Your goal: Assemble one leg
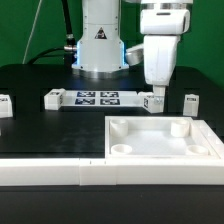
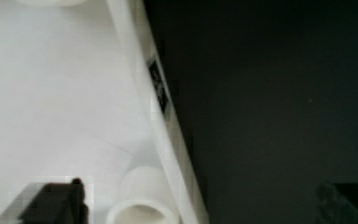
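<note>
The fingers (image 2: 51,203) are spread wide and hold nothing. Between them runs the tagged edge of the white tabletop (image 2: 51,100), with a round socket (image 2: 144,212) close to one finger and the dark worktop (image 2: 282,100) toward the other. In the exterior view the leg (image 1: 155,100) lies on its side just below the fingers, with the marker board (image 1: 97,98) beside it.

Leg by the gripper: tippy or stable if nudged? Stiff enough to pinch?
The leg looks short and blocky, so it is probably rigid, light and hard to tip. Its flat faces suggest it would slide rather than roll on the smooth table.
</note>
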Available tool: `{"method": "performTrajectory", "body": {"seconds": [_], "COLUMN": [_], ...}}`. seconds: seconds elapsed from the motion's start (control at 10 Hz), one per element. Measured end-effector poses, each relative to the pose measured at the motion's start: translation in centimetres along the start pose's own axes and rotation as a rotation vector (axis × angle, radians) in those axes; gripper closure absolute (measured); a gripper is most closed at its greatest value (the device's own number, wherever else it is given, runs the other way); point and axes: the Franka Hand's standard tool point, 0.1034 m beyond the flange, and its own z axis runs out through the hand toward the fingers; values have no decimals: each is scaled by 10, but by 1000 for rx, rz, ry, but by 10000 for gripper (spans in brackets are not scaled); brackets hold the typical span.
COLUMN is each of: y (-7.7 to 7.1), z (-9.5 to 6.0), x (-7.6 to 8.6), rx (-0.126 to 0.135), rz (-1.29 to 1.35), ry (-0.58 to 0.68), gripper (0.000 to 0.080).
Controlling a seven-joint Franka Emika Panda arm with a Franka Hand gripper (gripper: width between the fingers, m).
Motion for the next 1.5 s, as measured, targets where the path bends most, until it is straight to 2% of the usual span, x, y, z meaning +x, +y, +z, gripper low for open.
{"method": "performTrajectory", "body": {"seconds": [0.1, 0.3, 0.5, 0.6, 0.9, 1.1, 1.3, 1.4, 1.5], "y": [-5, -18, -31, -35, -39, -65, -81, -86, -83], "z": [1, 2, 3, 2, 3, 8, 9, 11, 10], "x": [-1, -1, 10, 19, 21, 30, 40, 40, 40], "rx": [1, 28, 50, 48, 72, 95, 113, 120, 120], "rz": [162, 442, 720, 779, 1033, 1327, 1498, 1544, 1541], "ry": [13, 21, 20, 22, 23, 30, 27, 22, 22], "gripper": [150, 150, 150, 150, 150, 150, 150, 150, 150]}}
